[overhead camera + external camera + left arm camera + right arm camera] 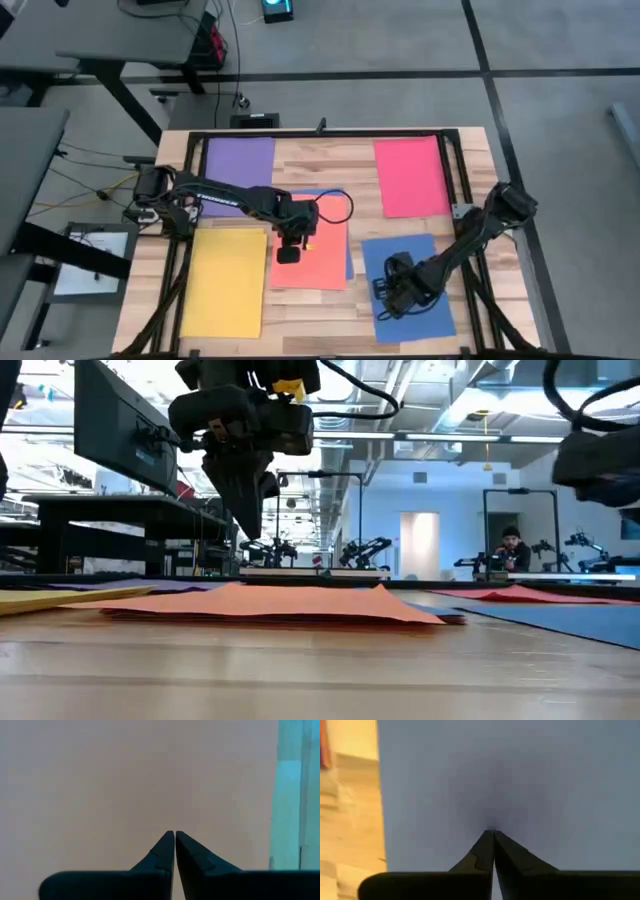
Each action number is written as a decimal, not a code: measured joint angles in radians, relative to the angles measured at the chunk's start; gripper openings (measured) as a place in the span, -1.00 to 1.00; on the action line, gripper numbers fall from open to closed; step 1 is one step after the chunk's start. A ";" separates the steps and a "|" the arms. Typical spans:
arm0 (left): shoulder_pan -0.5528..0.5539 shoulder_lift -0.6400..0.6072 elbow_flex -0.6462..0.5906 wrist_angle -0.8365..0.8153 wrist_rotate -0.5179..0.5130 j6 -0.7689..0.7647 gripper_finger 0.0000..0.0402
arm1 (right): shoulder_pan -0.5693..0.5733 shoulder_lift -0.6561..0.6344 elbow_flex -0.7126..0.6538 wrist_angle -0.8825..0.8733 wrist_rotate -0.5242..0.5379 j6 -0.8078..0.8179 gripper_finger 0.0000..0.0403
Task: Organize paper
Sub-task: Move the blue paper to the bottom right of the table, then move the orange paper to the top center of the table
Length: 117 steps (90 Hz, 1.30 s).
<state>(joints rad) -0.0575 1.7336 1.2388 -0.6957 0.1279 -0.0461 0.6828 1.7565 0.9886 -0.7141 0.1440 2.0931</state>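
Note:
Several sheets of paper lie flat on the wooden table: purple [238,162] at the far left, pink-red [411,176] at the far right, yellow [227,280] at the near left and blue [412,292] at the near right. A salmon-orange sheet [318,250] lies in the middle on another blue sheet [349,262]. My left gripper [250,532] is shut and points down above the salmon-orange sheet [125,780], clear of it. My right gripper [493,834] is shut and points down at the near-right blue sheet [520,775]. My right gripper points down at the middle of the blue sheet [492,822] with shut fingers. A soft shadow gathers around the tips. I cannot tell whether the tips touch the paper. The sheet lies flat on the table.
A black frame [452,170] runs around the table's working area. Bare wood [320,320] shows between the yellow and blue sheets at the near edge. Beyond the table are desks, other robot arms and a seated person [510,550].

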 joint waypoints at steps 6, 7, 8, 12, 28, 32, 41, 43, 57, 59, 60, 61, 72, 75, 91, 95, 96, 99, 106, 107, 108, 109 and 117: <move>0.000 0.000 0.000 -0.005 0.000 0.000 -1.00 | 0.009 -0.001 0.000 -0.025 -0.018 0.019 -1.00; -0.001 0.000 0.000 -0.005 0.000 0.000 -1.00 | 0.010 -0.001 0.000 -0.029 -0.020 0.024 -1.00; -0.001 0.000 0.000 -0.006 0.000 0.000 -1.00 | 0.012 -0.001 0.000 -0.034 -0.021 0.028 -1.00; 0.000 0.000 0.000 -0.006 0.000 0.000 -1.00 | 0.021 -0.001 -0.001 -0.048 -0.027 0.045 -1.00; 0.000 0.000 0.000 -0.014 0.000 0.000 -1.00 | 0.057 -0.001 -0.001 -0.089 -0.063 0.101 -1.00; 0.000 0.000 0.000 -0.015 0.000 0.001 -1.00 | 0.064 -0.001 -0.001 -0.092 -0.069 0.103 -1.00; 0.000 0.000 0.000 -0.016 0.000 0.005 -1.00 | 0.075 -0.001 -0.001 -0.106 -0.089 0.106 -1.00; 0.000 0.000 0.000 -0.016 0.000 0.008 -1.00 | 0.077 -0.001 -0.001 -0.108 -0.091 0.106 -1.00; 0.000 0.000 0.000 -0.029 0.000 0.023 -1.00 | 0.088 -0.001 -0.001 -0.127 -0.111 0.106 -1.00; 0.000 0.000 0.000 -0.030 0.000 0.023 -1.00 | 0.089 -0.001 -0.002 -0.131 -0.120 0.108 -1.00; 0.000 0.000 0.000 -0.030 0.000 0.023 -1.00 | 0.089 -0.001 -0.002 -0.133 -0.124 0.110 -1.00; 0.000 0.000 0.000 -0.031 0.000 0.023 -1.00 | 0.090 -0.001 -0.002 -0.135 -0.128 0.111 -1.00; 0.000 0.000 0.000 -0.031 0.000 0.023 -1.00 | 0.090 -0.002 -0.002 -0.146 -0.150 0.118 -1.00; 0.000 0.000 0.000 -0.031 0.000 0.023 -1.00 | 0.089 -0.003 -0.002 -0.146 -0.150 0.118 -1.00; 0.000 0.000 0.000 -0.032 0.000 0.022 -1.00 | 0.077 -0.006 0.033 -0.148 -0.150 0.118 -1.00; 0.000 -0.004 0.000 -0.037 0.000 0.018 -1.00 | 0.069 -0.015 0.056 -0.142 -0.143 0.117 -1.00; 0.000 -0.006 0.000 -0.039 0.000 0.017 -1.00 | 0.067 -0.019 0.063 -0.141 -0.139 0.117 -1.00; -0.001 -0.013 -0.001 -0.044 0.000 0.015 -1.00 | 0.060 -0.028 0.085 -0.136 -0.112 0.117 -1.00; -0.001 -0.036 -0.002 -0.048 0.000 0.015 -1.00 | 0.036 -0.045 0.133 -0.086 0.015 0.083 -1.00; -0.001 -0.039 -0.002 -0.048 0.000 0.015 -1.00 | 0.032 -0.046 0.138 -0.074 0.037 0.072 -1.00; -0.001 -0.042 -0.002 -0.048 0.000 0.015 -1.00 | 0.027 -0.047 0.142 -0.063 0.059 0.061 -1.00; -0.001 -0.045 -0.002 -0.047 0.000 0.015 -1.00 | 0.022 -0.047 0.146 -0.053 0.076 0.051 -1.00; -0.001 -0.052 -0.002 -0.047 0.000 0.021 -1.00 | -0.036 -0.047 0.152 0.009 0.181 -0.026 -0.99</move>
<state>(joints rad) -0.0589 1.6817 1.2373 -0.7423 0.1277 -0.0251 0.6473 1.7095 1.1404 -0.7046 0.3249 2.0673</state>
